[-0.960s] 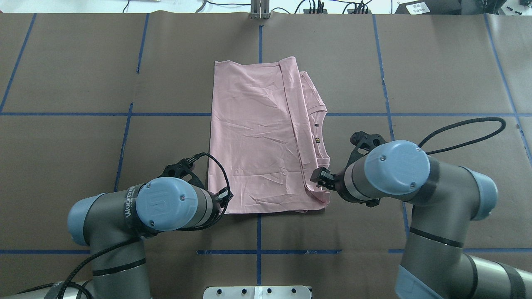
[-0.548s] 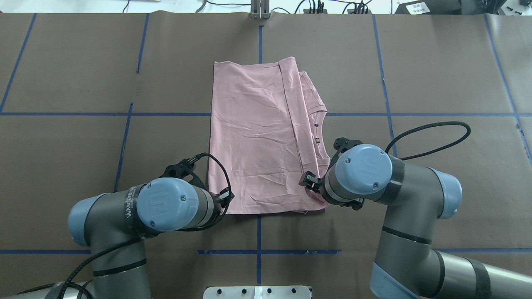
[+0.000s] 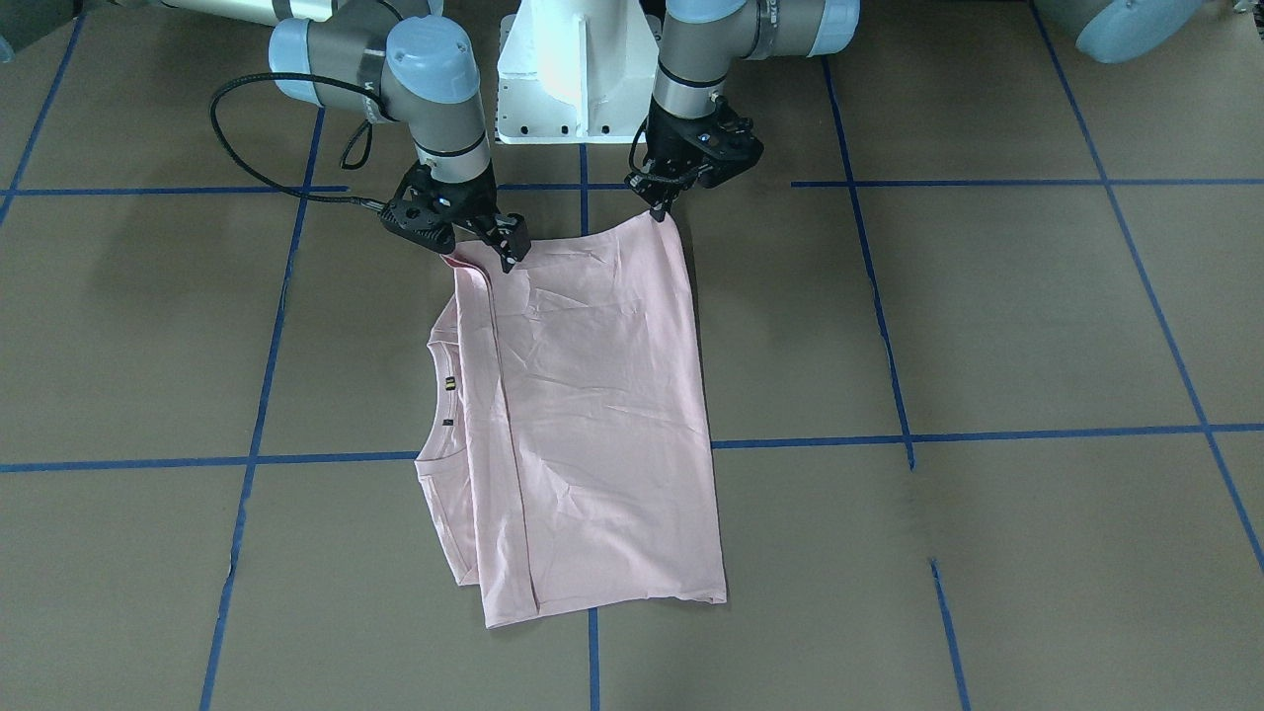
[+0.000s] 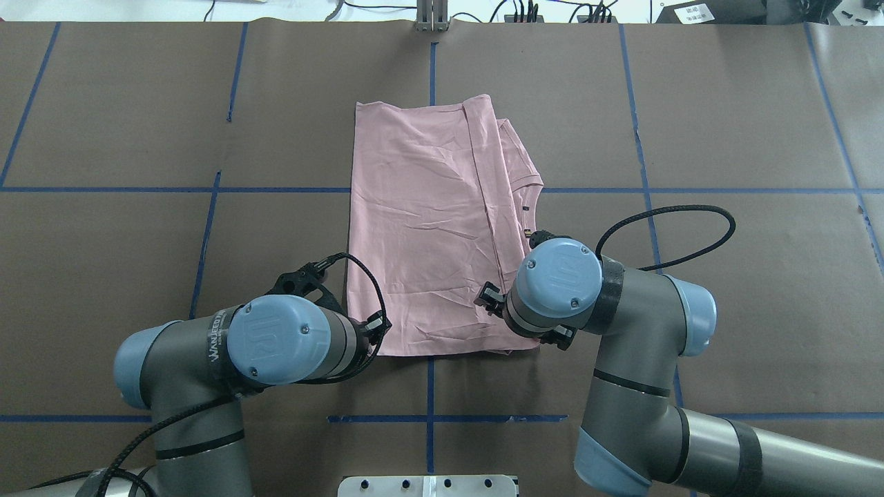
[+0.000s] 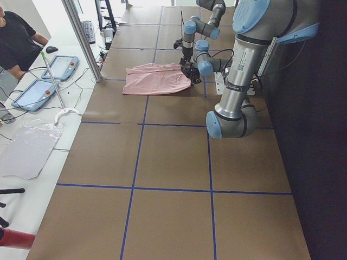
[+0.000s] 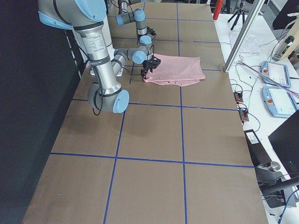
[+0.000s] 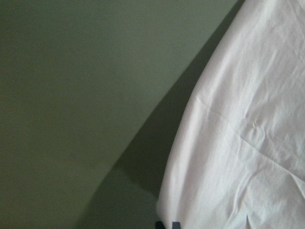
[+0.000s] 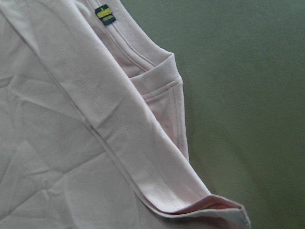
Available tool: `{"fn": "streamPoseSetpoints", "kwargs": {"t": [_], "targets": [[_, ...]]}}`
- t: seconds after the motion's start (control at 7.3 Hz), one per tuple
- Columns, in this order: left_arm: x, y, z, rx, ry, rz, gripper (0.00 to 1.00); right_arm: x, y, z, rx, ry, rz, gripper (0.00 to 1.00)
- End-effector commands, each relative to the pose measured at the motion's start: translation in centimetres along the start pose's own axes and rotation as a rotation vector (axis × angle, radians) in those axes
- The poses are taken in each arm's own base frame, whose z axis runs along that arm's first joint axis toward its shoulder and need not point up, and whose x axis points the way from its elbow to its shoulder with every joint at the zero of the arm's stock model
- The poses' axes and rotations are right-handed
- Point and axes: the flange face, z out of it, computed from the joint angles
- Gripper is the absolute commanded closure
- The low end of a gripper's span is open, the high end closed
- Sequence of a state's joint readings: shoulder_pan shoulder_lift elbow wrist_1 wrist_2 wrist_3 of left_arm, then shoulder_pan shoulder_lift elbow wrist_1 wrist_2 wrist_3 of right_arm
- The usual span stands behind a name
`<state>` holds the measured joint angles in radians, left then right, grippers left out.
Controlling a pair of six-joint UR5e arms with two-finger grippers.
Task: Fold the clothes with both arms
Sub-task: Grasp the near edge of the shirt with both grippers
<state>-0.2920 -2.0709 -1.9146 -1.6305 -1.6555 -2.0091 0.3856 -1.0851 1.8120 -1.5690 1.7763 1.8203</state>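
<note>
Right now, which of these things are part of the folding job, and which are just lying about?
In the job: pink T-shirt; left gripper and right gripper, both at its near edge.

Lying about: near tablet, far tablet and clear plastic bag on the side bench; cables past the table's far end.

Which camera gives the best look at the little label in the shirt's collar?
The right wrist view: the label is close up, dark with yellow marks, inside the shirt's collar. The front-facing and overhead views show it only as a speck; the others do not show it.
</note>
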Motion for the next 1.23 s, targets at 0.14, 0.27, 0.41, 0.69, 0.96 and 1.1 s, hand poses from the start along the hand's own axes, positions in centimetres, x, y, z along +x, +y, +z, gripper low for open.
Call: {"fn": "streamPoseSetpoints", "kwargs": {"t": [0.14,0.27,0.41,0.69,0.96,1.1], "targets": [[0.0,0.0,0.0,-0.001,-0.001,0.004,1.0,0.2,0.1,1.4,0.001,0.027,0.041,0.0],[0.0,0.1,-0.1,-0.002,0.001,0.005,1.0,0.2,0.1,1.8,0.002,0.033,0.041,0.0],[0.0,0.1,-0.1,-0.002,0.001,0.005,1.0,0.3,0.1,2.1,0.004,0.038,0.041,0.0],[0.1,0.2,-0.1,-0.006,0.002,0.006,1.0,0.3,0.1,2.3,0.006,0.039,0.041,0.01],[0.1,0.2,-0.1,-0.006,0.002,0.006,1.0,0.2,0.2,2.1,0.0,0.034,0.038,0.68],[0.1,0.2,-0.1,-0.006,0.002,0.006,1.0,0.2,0.3,2.1,-0.002,0.032,0.035,0.96]]}}
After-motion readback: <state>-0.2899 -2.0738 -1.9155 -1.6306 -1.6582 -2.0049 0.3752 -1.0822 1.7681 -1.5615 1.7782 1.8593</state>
